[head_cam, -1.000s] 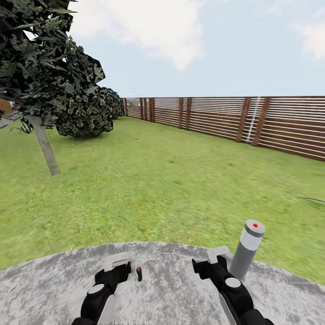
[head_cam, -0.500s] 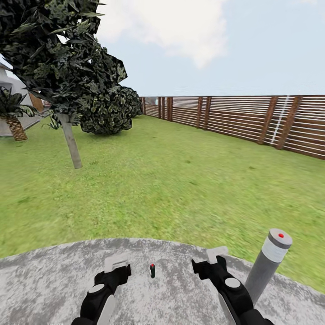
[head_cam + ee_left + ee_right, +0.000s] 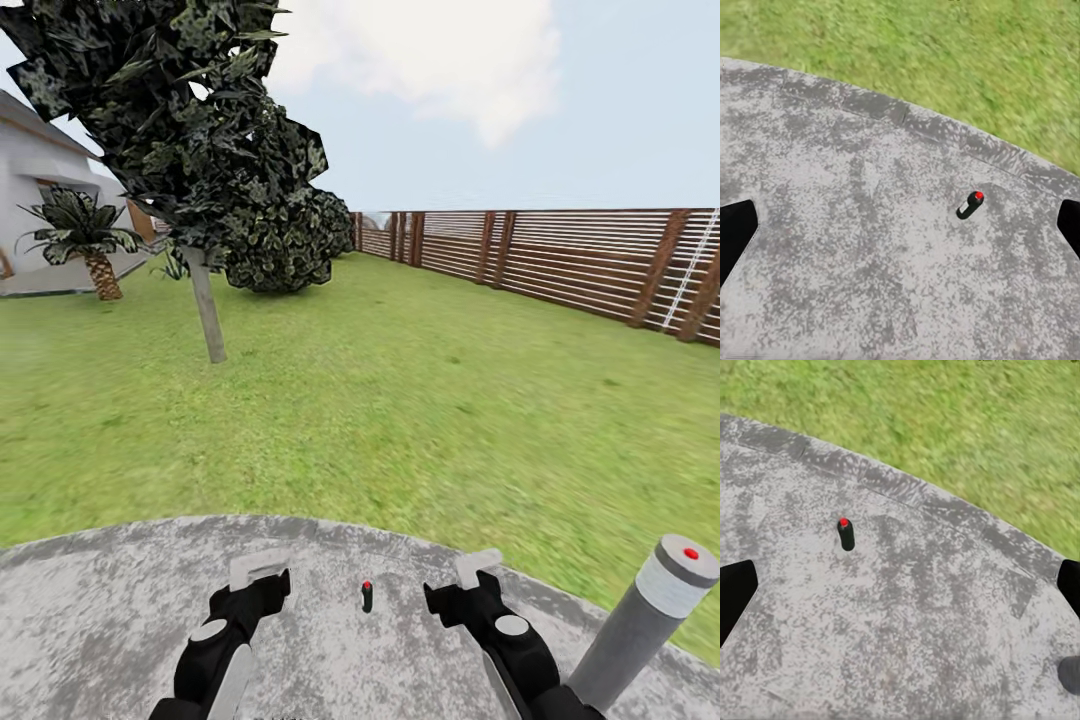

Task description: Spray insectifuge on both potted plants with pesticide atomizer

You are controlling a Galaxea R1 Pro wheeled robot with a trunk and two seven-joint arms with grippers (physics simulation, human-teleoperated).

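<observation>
Two pincers hang low over the grey patio (image 3: 100, 610), and both are open with nothing in them. The left pincer (image 3: 258, 568) sits just left of the pesticide atomizer (image 3: 367, 596), and the right pincer (image 3: 478, 567) sits just right of it. The little bottle stands on the stone between them, near the robot, with its red dot on top. Nothing touches it yet.

A second ago the whole view pointed more to the right. Now it has swung left, so that is the camera turning, not the things moving. The dark tree (image 3: 200, 150) has slid toward the middle, and a white house (image 3: 40, 170) with a palm (image 3: 85, 235) has come into sight far on the left. The grey bollard lamp (image 3: 650, 620) has slid toward the right edge. The bottle now sits closer to the middle between the arms. I think the robot is lining itself up to grab it, so the picking up is not done and no spraying has begun.

Some things are hard to see. The bottle is tiny and its trigger head cannot be made out. The lamp's foot is cut off at the bottom, and the fence (image 3: 560, 260) runs off the right edge. From the left wrist camera the pesticide atomizer (image 3: 970, 204) looks tilted; the right wrist camera shows it too (image 3: 846, 535).
</observation>
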